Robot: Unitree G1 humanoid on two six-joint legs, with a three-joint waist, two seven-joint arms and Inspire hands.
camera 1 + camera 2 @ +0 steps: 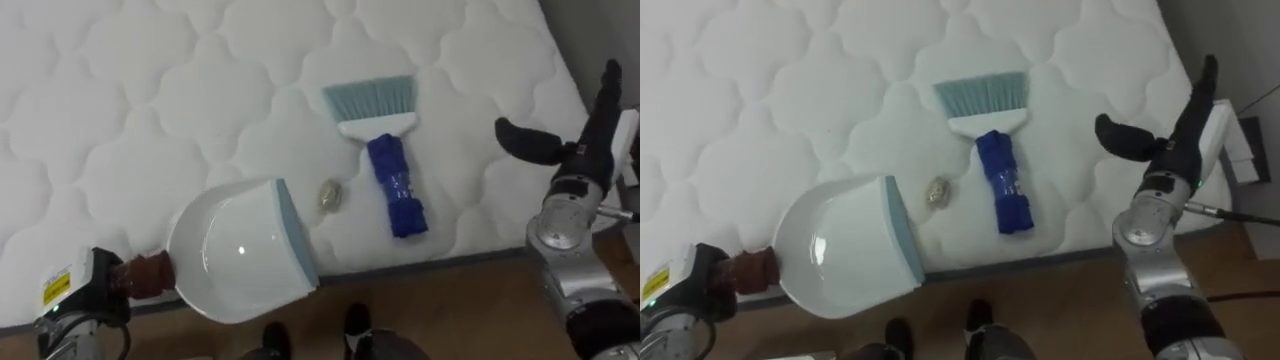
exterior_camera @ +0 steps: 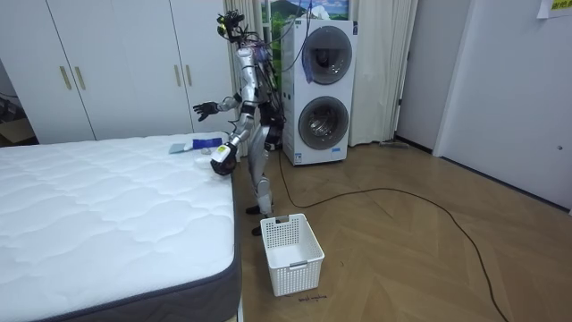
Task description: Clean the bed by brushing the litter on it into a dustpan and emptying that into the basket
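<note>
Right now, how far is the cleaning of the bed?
Nothing looks swept yet: the scrap lies on the mattress by the dustpan. The left hand holds the dustpan; the right hand is open, apart from the brush. Left: take the brush, sweep the scrap in.

R hand [image 1: 580, 150] up, fingers straight, thumb out sideways.

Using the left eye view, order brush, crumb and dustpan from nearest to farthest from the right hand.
1. brush, left of the right hand.
2. crumb, left of the brush handle.
3. dustpan, farthest left, at the mattress edge.
</note>
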